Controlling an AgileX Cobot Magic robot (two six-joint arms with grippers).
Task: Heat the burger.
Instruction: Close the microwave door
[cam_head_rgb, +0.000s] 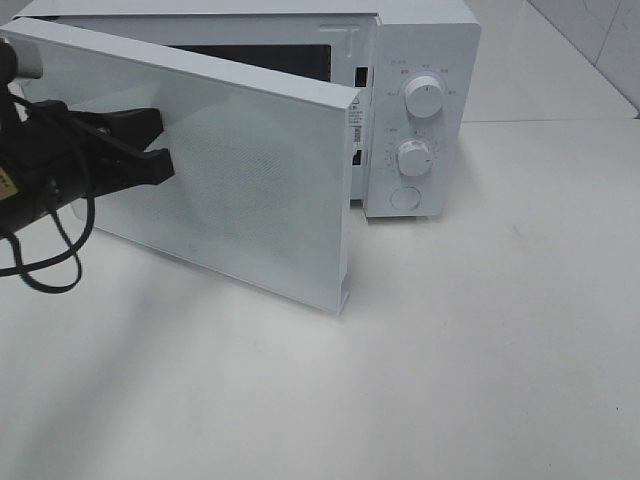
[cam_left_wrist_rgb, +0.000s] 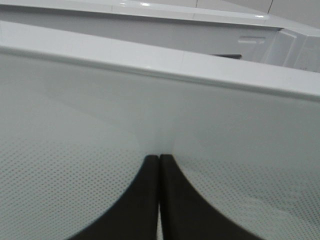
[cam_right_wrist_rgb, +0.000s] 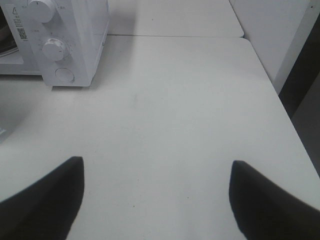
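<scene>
— White worktop (cam_head_rgb: 480, 380), and what stands on it?
— A white microwave (cam_head_rgb: 425, 60) at the back, its door (cam_head_rgb: 250, 190) standing partly open toward the front.
— Anything inside it?
— Only a dark strip of the cavity shows above the door, and a bit more past the door's open side, with the curved rim of a plate or turntable. What it holds I cannot tell, so I cannot tell where the burger is.
— The hands?
— Left hand (cam_left_wrist_rgb: 159, 159), fingers pressed together and holding nothing, tips against the door's dotted outer face. Right hand (cam_right_wrist_rgb: 157, 200), fingers wide apart and empty, hangs over the worktop off the microwave's control side.
— Smaller things?
— Two dials (cam_head_rgb: 423, 98) and a round button (cam_head_rgb: 404, 197) on the microwave's panel.
</scene>
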